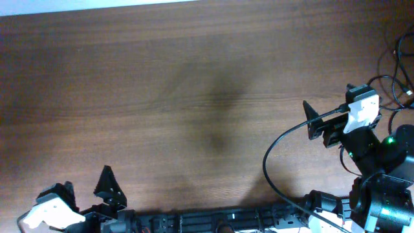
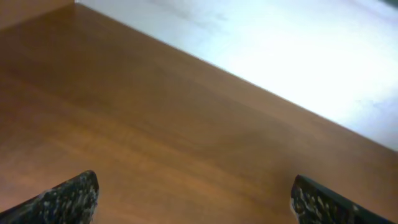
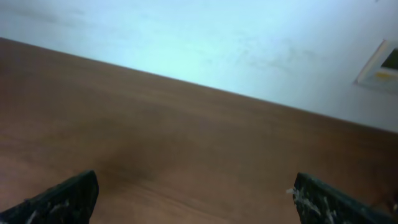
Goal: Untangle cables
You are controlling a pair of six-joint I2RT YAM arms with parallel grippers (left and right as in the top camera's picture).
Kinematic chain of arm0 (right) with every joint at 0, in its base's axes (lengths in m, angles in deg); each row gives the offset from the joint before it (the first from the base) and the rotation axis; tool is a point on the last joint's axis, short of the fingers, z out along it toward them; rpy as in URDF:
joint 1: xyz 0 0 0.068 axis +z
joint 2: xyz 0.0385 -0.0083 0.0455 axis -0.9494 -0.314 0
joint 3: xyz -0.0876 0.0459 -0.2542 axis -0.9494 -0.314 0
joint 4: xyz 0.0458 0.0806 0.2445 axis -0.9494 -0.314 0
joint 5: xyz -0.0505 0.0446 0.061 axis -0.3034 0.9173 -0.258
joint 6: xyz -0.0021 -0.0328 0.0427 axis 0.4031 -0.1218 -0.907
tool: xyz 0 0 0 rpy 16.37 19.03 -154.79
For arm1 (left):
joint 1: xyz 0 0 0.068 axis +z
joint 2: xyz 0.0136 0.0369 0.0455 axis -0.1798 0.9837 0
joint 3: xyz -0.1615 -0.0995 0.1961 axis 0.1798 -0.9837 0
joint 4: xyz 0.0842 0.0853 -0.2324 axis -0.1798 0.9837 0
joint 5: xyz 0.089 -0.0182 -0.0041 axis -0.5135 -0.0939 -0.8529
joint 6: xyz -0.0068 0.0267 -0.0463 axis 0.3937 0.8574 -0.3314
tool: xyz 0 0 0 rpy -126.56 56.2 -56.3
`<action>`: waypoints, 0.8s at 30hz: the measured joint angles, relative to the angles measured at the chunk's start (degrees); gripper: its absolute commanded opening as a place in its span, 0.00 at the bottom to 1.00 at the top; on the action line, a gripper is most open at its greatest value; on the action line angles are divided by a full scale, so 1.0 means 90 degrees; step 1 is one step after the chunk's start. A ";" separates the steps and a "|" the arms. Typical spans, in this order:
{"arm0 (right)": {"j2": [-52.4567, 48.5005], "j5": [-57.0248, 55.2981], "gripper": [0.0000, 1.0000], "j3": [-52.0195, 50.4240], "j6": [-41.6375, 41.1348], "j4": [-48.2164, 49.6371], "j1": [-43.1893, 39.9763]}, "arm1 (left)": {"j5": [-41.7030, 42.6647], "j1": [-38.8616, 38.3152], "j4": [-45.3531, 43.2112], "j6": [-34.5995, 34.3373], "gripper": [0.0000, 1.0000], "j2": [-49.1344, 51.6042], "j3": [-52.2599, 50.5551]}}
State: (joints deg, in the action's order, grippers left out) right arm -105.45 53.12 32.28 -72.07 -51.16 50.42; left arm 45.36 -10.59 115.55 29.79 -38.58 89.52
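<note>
The cables (image 1: pixel 390 79) lie in loose black loops at the far right edge of the table (image 1: pixel 194 84), just beside the right gripper (image 3: pixel 196 190). This gripper has its jaws wide apart and holds nothing. The left gripper (image 2: pixel 196 193) is well apart from them at the near left corner, also wide and empty.

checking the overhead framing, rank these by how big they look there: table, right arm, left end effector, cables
1. table
2. right arm
3. left end effector and cables: not ranked, since the cables run off the right edge and the end effector may sit nearer the camera.
</note>
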 measured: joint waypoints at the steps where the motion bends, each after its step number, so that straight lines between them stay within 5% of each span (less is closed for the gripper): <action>1: 0.0002 0.0000 0.99 0.0000 0.0002 -0.0095 0.0000 | 0.0095 0.0000 -0.0012 0.0000 0.99 0.0000 0.0000; 11: 0.0002 -0.0002 0.99 0.0000 0.0000 -0.0653 0.0000 | 0.0629 0.0000 0.0051 0.0000 0.99 0.0000 0.0002; 19: 0.0000 -0.0007 0.99 0.0000 0.0002 -0.0855 0.0000 | 0.0656 0.0000 0.1537 -0.0005 0.99 0.0005 0.0019; 24: 0.0002 -0.0019 0.99 0.0000 0.0000 -0.0860 0.0000 | 0.0641 0.0051 0.1375 -0.0005 0.99 0.0005 -0.0155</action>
State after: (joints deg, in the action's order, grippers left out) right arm -105.42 52.94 32.28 -72.07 -58.90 50.42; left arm 51.13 -10.13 127.92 29.75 -38.54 88.12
